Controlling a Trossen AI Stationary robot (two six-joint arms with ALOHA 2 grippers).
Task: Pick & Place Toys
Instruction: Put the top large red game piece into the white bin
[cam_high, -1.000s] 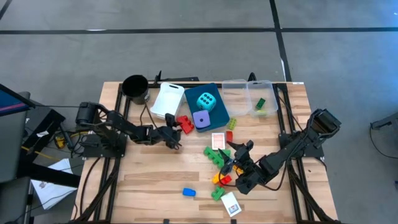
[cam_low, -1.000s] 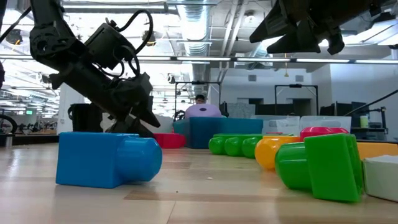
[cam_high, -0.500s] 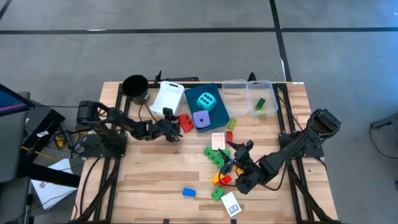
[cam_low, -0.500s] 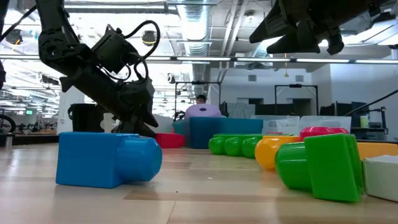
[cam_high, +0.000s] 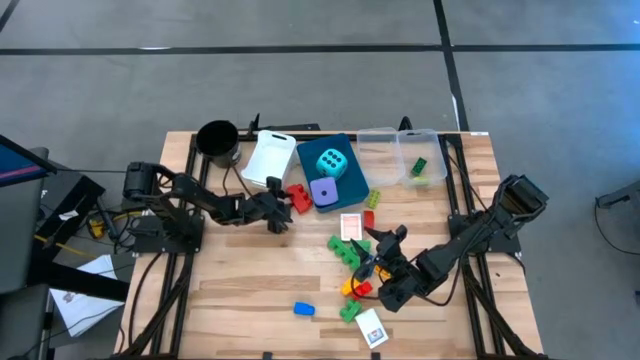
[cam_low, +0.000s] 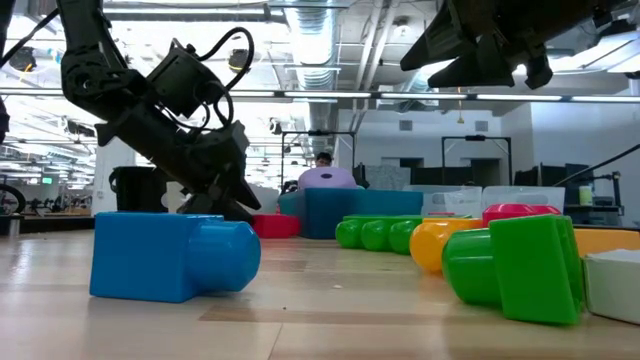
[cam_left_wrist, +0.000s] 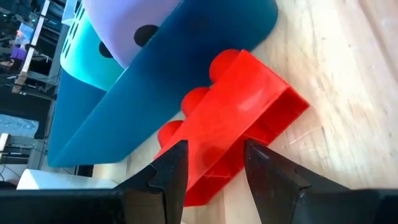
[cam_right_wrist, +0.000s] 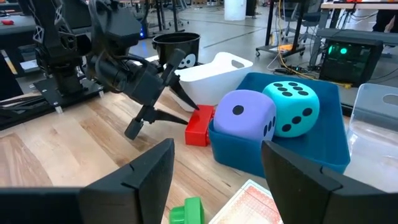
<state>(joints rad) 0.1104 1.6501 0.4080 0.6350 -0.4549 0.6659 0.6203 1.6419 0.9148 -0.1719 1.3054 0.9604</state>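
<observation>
A red brick (cam_high: 297, 197) lies on its side on the table, studs toward the blue bin (cam_high: 350, 145), which holds a purple die (cam_high: 323, 191) and a cyan die (cam_high: 331, 162). My left gripper (cam_high: 284, 207) is low over the table at the brick's near end (cam_left_wrist: 205, 186), open, one finger on either side of that end. My right gripper (cam_high: 388, 245) hangs open above a pile of green, yellow, red and orange bricks (cam_high: 355, 258), nothing between its fingers (cam_right_wrist: 149, 174). My left gripper comes at the red brick slanting down from the table's left, its fingers (cam_left_wrist: 171, 174) along the brick's two long sides at the near end. Whether they touch the brick, I cannot tell. The brick lies on the table against the blue bin.
A black cup (cam_high: 217, 140) and a white bin (cam_high: 270, 160) stand at the far left. Two clear bins (cam_high: 378, 150) stand at the far right, one holding a green brick (cam_high: 419, 167). A blue brick (cam_high: 304, 309) and two cards (cam_high: 351, 225) (cam_high: 371, 327) lie loose.
My left gripper has swung a little toward the table's far edge, up to the red brick's end, and has then kept moving slightly. The brick has stayed where it was.
</observation>
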